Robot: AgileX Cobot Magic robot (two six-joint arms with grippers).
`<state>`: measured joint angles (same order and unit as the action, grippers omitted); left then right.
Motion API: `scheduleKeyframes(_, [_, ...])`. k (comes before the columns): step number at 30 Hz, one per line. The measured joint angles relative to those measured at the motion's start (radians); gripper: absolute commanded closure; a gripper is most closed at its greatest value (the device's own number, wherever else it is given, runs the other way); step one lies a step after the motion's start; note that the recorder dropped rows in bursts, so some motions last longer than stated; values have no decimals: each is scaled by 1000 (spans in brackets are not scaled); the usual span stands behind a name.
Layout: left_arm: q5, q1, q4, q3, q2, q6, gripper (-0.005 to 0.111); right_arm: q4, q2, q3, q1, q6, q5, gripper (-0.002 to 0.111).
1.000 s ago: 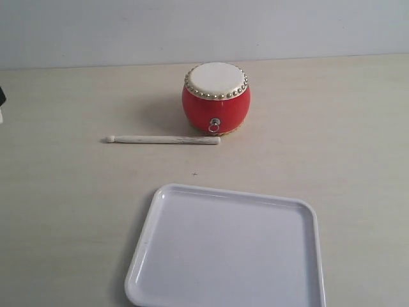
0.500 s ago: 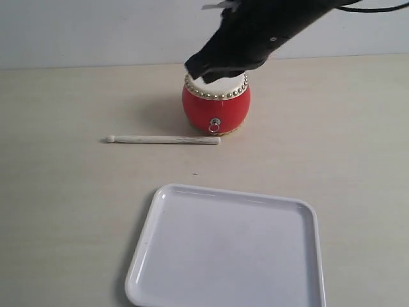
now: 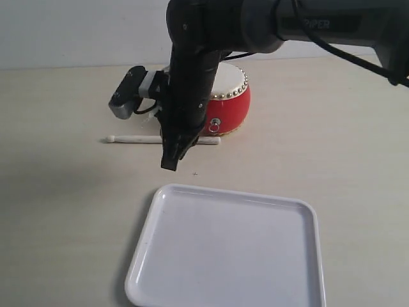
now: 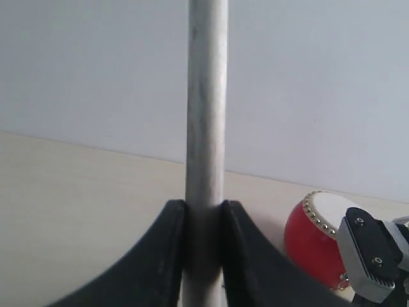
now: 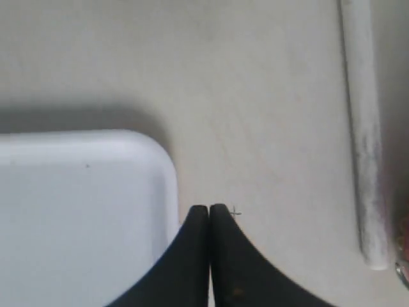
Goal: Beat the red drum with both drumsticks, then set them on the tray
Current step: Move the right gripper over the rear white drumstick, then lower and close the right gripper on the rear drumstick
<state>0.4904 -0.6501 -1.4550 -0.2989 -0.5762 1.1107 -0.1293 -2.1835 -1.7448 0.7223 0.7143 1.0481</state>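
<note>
The red drum (image 3: 234,111) stands at the back of the table, partly hidden by my right arm. One pale drumstick (image 3: 133,139) lies flat in front of it, bead tip to the left. My right gripper (image 3: 170,164) hangs shut and empty just above the table, between that drumstick (image 5: 364,128) and the white tray's (image 3: 223,249) far left corner (image 5: 167,160). The right wrist view shows its jaws (image 5: 209,208) pressed together. My left gripper (image 4: 204,203), outside the exterior view, is shut on the second drumstick (image 4: 206,96), held upright, with the drum (image 4: 313,236) off to one side.
The right arm's wrist camera block (image 3: 128,93) juts out left of the drum and also shows in the left wrist view (image 4: 374,259). A pale wall runs behind the table. Bare tabletop (image 3: 345,141) lies to the drum's right.
The right arm came in from the upper right and swept down and left across the drum to the spot in front of the lying drumstick. That drumstick, drum and tray have not moved.
</note>
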Motion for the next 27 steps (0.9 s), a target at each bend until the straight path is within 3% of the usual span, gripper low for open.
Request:
scheduleKeyframes(7, [7,0,1,0,0,34,107,147,-17,-3,0,34,-101,84])
scheduleKeyframes(13, [7,0,1,0,0,34,107,151,-39,-9,0,-75,-168,83])
scheduleKeyframes(19, [-51,0,1,0,0,50,107,149,-54,-12,0,-107,-73,83])
scheduleKeyframes(27, [-130,0,-37,37,0,59,107,197,-71,-12,0,14,-58,63])
